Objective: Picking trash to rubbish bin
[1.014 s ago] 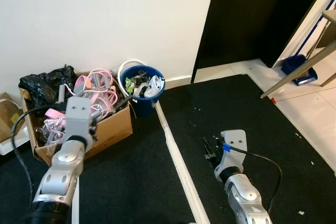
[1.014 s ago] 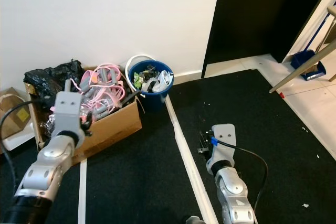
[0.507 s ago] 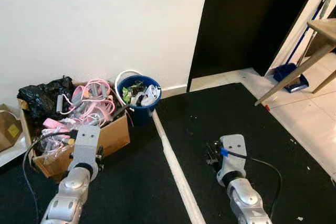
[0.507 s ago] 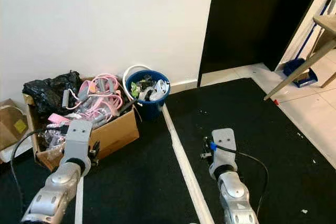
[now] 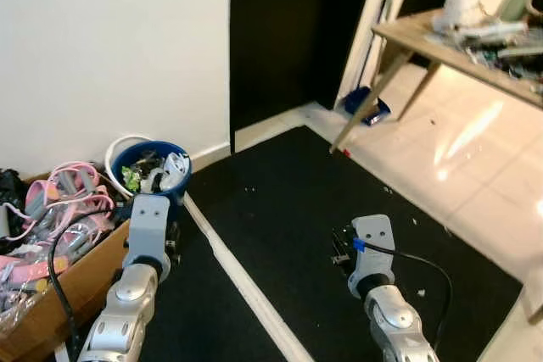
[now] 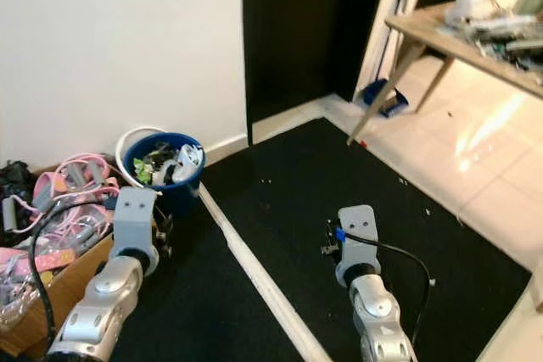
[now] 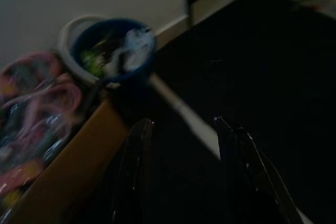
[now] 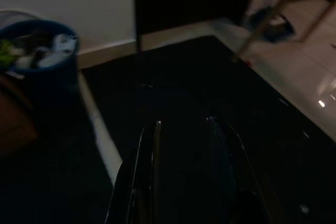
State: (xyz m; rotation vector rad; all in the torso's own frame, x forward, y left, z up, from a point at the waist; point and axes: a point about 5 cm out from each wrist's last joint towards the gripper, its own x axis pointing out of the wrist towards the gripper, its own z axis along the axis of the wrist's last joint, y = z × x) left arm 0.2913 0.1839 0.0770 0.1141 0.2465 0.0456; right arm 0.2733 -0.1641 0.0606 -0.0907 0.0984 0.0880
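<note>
A blue rubbish bin (image 5: 153, 170) stuffed with wrappers and paper stands by the white wall, beside a white bucket (image 5: 119, 148). In the left wrist view the bin (image 7: 113, 51) lies ahead of my left gripper (image 7: 181, 129), which is open and holds nothing. That arm (image 5: 146, 231) hangs low just in front of the bin. My right gripper (image 8: 184, 127) is open and empty above the black carpet (image 5: 288, 192). The right arm (image 5: 371, 247) hangs over mid-carpet. A small white scrap (image 5: 422, 292) lies on the carpet near it.
A cardboard box (image 5: 64, 273) full of pink straps stands at the left. A white strip (image 5: 229, 260) crosses the carpet. A dark doorway (image 5: 288, 31) is ahead, a blue dustpan (image 5: 366, 103) beside it. A cluttered wooden table (image 5: 462, 36) stands over pale tiles at the right.
The camera has swung right: bin and box slid to the left, table and tiled floor came into view. My left arm has moved from in front of the box to beside the bin.
</note>
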